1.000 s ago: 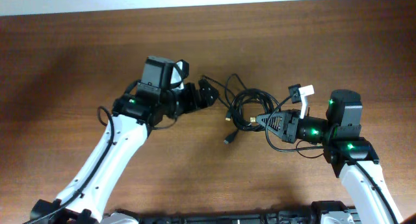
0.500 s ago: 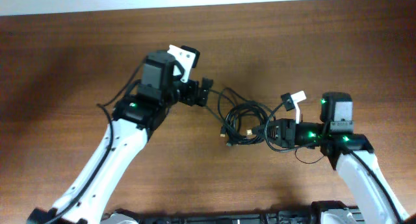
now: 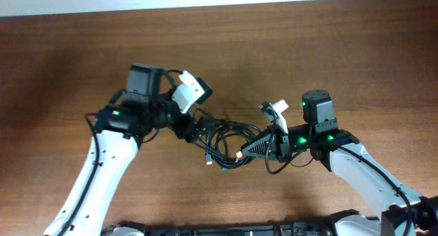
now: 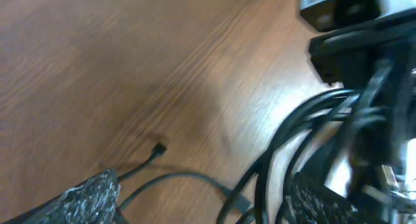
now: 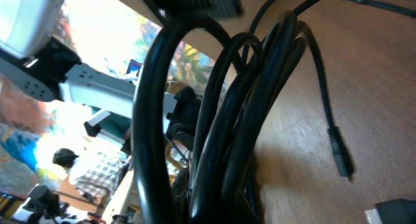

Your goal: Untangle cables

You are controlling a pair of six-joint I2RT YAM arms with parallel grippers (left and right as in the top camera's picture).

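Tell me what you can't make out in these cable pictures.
Overhead: how many cables there are and where they cross; too thin, overlapping.
Right wrist: the tips of the right gripper, hidden by the bundle.
Left wrist: strands at the right edge, blurred and cut off.

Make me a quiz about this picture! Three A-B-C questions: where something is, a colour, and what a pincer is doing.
1. Where are the cables? A. between left pincer and right pincer B. on the floor C. in a box
2. Cable colour? A. red B. black C. yellow
3. The right pincer is: A. wide open B. out of sight C. shut on the cables
Answers: 1A, the cables lie between them; 2B, every cable is black; 3C, its tips pinch the cables.
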